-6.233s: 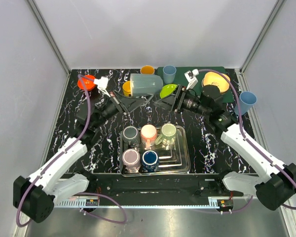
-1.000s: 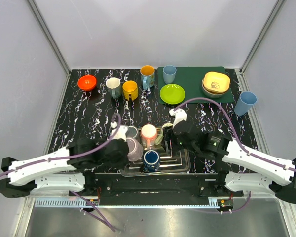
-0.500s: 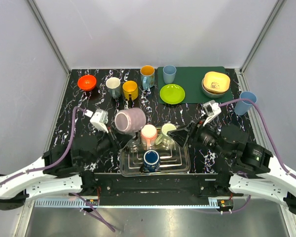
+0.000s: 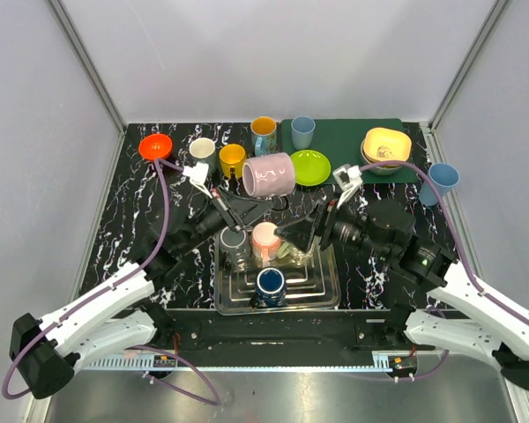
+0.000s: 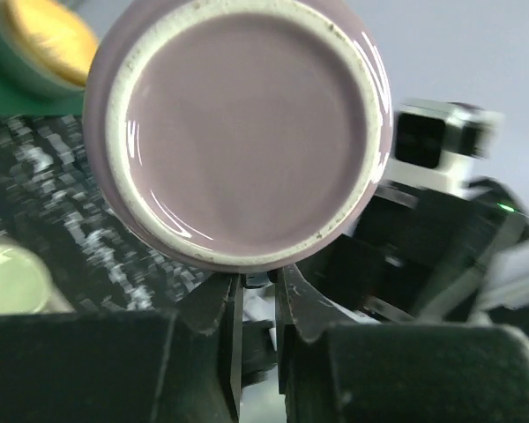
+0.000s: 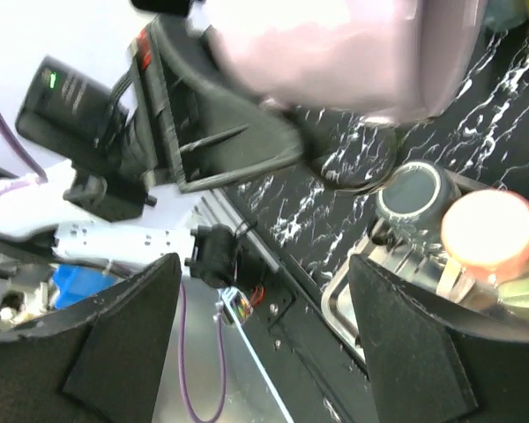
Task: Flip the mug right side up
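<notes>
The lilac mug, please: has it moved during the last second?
Yes. The lilac mug left the steel tray for the far side, beside the green plate.

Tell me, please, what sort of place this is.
Probably a robot test bench in a laboratory, not a kitchen. Plain grey walls enclose a black marbled table. Robot arms are bolted at its near edge. Mugs stand in a metal tray near a green mat.
</notes>
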Tool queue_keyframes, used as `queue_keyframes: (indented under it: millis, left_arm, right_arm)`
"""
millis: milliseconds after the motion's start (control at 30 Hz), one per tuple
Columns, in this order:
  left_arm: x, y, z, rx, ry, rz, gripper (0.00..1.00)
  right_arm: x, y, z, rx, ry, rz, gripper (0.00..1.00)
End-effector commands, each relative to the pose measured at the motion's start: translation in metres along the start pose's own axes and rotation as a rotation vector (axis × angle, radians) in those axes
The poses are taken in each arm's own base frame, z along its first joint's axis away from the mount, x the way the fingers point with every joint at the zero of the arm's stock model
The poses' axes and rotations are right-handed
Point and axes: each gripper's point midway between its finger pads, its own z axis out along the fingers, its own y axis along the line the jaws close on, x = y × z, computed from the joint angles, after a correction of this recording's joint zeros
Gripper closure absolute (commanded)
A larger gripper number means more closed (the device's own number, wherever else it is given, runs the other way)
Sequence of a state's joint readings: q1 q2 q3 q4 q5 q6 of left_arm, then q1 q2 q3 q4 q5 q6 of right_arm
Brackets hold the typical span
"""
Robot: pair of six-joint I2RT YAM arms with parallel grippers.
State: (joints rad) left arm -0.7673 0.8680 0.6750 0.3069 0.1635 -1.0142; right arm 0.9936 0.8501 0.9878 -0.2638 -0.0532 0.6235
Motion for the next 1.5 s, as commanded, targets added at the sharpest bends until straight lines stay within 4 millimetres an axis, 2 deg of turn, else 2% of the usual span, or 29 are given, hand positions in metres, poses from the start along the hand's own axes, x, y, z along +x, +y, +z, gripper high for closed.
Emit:
queue_keyframes:
  millis: [0,33,67,167,300,367,533,967,1133,1167,1200,1233,1267,1300,1333,1367,1400,1433,1467]
  left_arm:
    - [-0.039,-0.114,-0.031,0.504,-0.109,0.022,1.00]
    - [-0.041,-0.117,-0.034,0.528,-0.116,0.022,1.00]
    - [-0.037,-0.116,-0.036,0.537,-0.098,0.012,1.00]
    - [-0.034,-0.118,-0.039,0.563,-0.069,0.016,1.00]
    - [-0.030,-0.115,-0.038,0.559,-0.047,0.011,1.00]
    - [-0.029,-0.114,-0.038,0.556,-0.042,0.013,1.00]
    - [-0.024,-0.111,-0.037,0.552,-0.016,0.011,1.00]
    - [-0.012,-0.105,-0.035,0.556,0.044,0.009,1.00]
    - [-0.008,-0.099,-0.034,0.534,0.058,0.010,1.00]
    - [-0.008,-0.096,-0.034,0.523,0.053,0.020,0.97]
    - [-0.008,-0.092,-0.035,0.500,0.055,0.024,0.76]
    - [-0.008,-0.089,-0.036,0.483,0.050,0.030,0.65]
    - [-0.012,-0.083,-0.036,0.458,0.032,0.057,0.54]
    - [-0.010,-0.072,-0.037,0.386,0.043,0.057,0.45]
    - [-0.022,-0.065,-0.036,0.319,-0.009,0.069,0.36]
    - [-0.029,-0.052,-0.035,0.236,-0.046,0.135,0.30]
    - [-0.024,-0.020,-0.041,0.059,-0.026,0.125,0.25]
    - [-0.050,-0.005,-0.044,-0.082,-0.143,0.141,0.19]
    - [-0.056,0.012,-0.052,-0.188,-0.172,0.169,0.17]
  right_arm:
    - [-0.040,0.019,-0.011,-0.196,-0.087,0.106,0.17]
    - [-0.052,0.024,-0.014,-0.242,-0.132,0.104,0.17]
    - [-0.057,0.014,-0.013,-0.230,-0.143,0.131,0.17]
    - [-0.060,0.016,-0.008,-0.275,-0.127,0.140,0.17]
    - [-0.070,0.028,-0.004,-0.344,-0.131,0.124,0.19]
    - [-0.076,0.033,0.000,-0.365,-0.133,0.112,0.21]
    - [-0.078,0.040,0.012,-0.414,-0.085,0.107,0.28]
    - [-0.077,0.045,0.022,-0.490,-0.032,0.123,0.69]
    - [-0.079,0.038,0.024,-0.456,-0.039,0.128,1.00]
    - [-0.082,0.035,0.025,-0.434,-0.062,0.107,1.00]
    - [-0.079,0.028,0.027,-0.392,-0.050,0.109,1.00]
    - [-0.085,0.029,0.025,-0.373,-0.069,0.090,1.00]
    - [-0.093,0.020,0.028,-0.311,-0.117,0.051,1.00]
    - [-0.087,0.003,0.031,-0.213,-0.089,0.060,1.00]
    - [-0.096,0.000,0.030,-0.161,-0.104,0.041,1.00]
    - [-0.099,-0.011,0.033,-0.099,-0.110,0.006,1.00]
    - [-0.098,-0.036,0.035,0.036,-0.107,0.011,1.00]
    - [-0.104,-0.043,0.041,0.080,-0.108,0.001,1.00]
    - [-0.109,-0.058,0.044,0.158,-0.124,-0.022,1.00]
